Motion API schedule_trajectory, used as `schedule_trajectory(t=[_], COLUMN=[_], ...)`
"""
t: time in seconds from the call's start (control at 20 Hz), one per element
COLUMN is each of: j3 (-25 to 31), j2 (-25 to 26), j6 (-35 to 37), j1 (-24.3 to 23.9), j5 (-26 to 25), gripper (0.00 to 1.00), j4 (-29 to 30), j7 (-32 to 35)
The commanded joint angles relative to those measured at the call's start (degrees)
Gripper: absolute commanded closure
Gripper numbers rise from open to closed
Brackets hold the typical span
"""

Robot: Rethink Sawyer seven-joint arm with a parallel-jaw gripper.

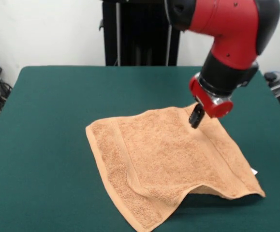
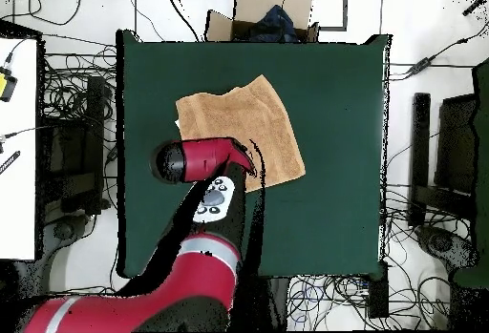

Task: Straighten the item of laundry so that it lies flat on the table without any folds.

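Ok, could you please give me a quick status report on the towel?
Gripper at the towel's far corner, grip unclear. Towel spread on table, front edge still raised in a fold. Nothing in the way.

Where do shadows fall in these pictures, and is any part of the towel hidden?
Front view: a dark shadow lies under the towel's raised near edge, on the table. Overhead view: the arm covers the towel corner near the end effector; no clear shadow there.

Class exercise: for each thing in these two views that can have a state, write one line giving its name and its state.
towel: spread on the table, not flat; its near edge is lifted in a fold, casting a shadow.
gripper: at the towel's far corner, fingers close together, pinching the cloth.
table: green top, carrying the towel.
cardboard box: open, on the floor beyond the table's edge.
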Motion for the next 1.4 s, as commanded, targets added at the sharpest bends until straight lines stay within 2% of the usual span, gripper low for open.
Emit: schedule_trajectory(t=[0.05, 0.3, 0.5, 0.6, 0.8, 1.3, 1.4], j3=[4.34, 5.32, 6.54, 11.19, 15.59, 19.02, 18.26], j2=[9.22, 16.69, 19.15, 19.13, 18.97, 16.66, 16.18], j6=[-7.28, -15.14, -17.48, -18.07, -17.27, -19.36, -18.65], j1=[-0.36, 0.01, -0.15, -3.57, -6.23, -5.77, -4.73], j5=[1.18, 2.24, 3.15, 3.88, 5.03, 9.39, 10.5], gripper=[1.0, 1.0, 1.0, 1.0, 1.0, 1.0, 1.0], j4=[-2.82, -5.45, -6.22, -4.46, -2.03, 3.92, 4.29], j7=[4.16, 6.06, 6.06, 3.85, 2.11, 6.71, 7.79])
